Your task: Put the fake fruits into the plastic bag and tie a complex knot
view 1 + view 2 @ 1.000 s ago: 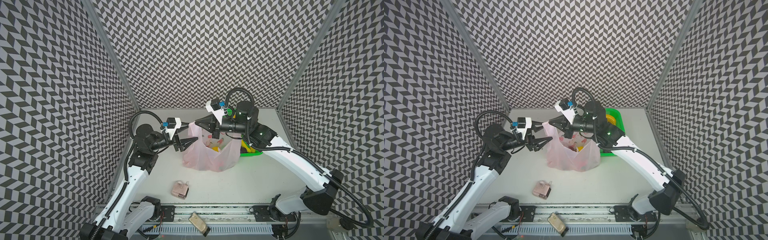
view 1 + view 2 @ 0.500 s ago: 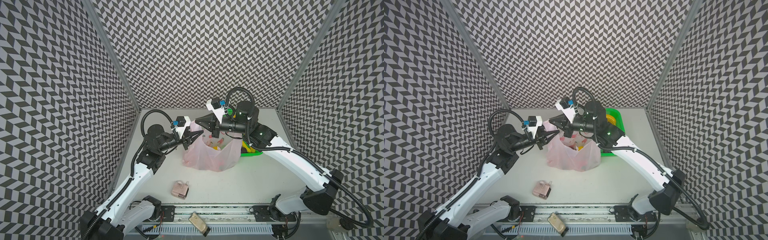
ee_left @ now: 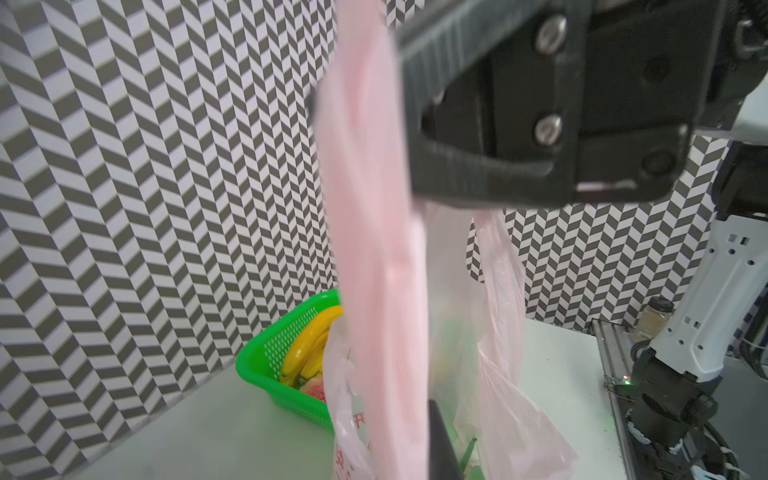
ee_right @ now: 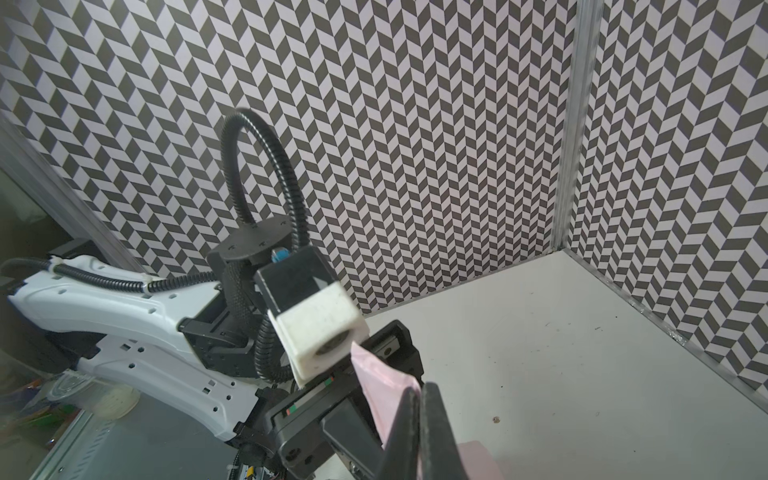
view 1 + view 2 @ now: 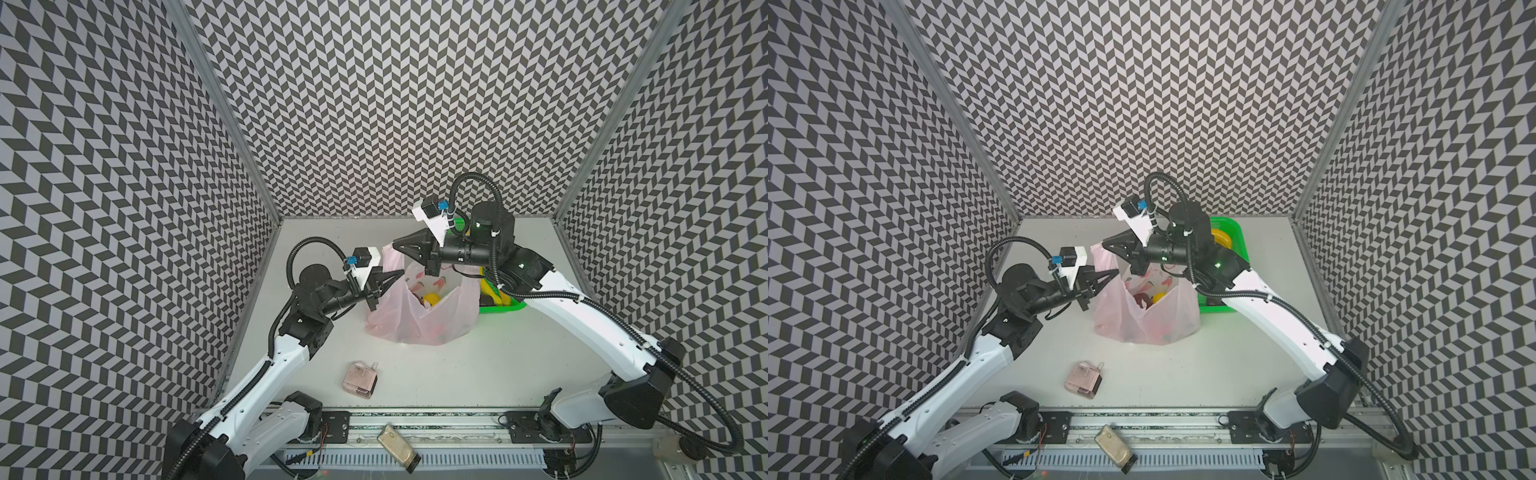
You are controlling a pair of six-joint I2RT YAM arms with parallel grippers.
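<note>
Sagging plastic bag (image 5: 419, 324) — thin, crinkled, translucent pink.

White arms (image 5: 270, 372), blk joints (image 5: 315, 277), ribbed cables (image 4: 230, 166)

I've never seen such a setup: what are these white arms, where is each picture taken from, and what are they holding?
They are two robot arms ending in pincers, called grippers. Two pictures look down from above, side by side; the other two come from a camera on each wrist. On the table stand a pink plastic bag with toy fruits inside, a green basket with bananas, and a small pinkish box. The left gripper and right gripper are each shut on the bag's film.
</note>
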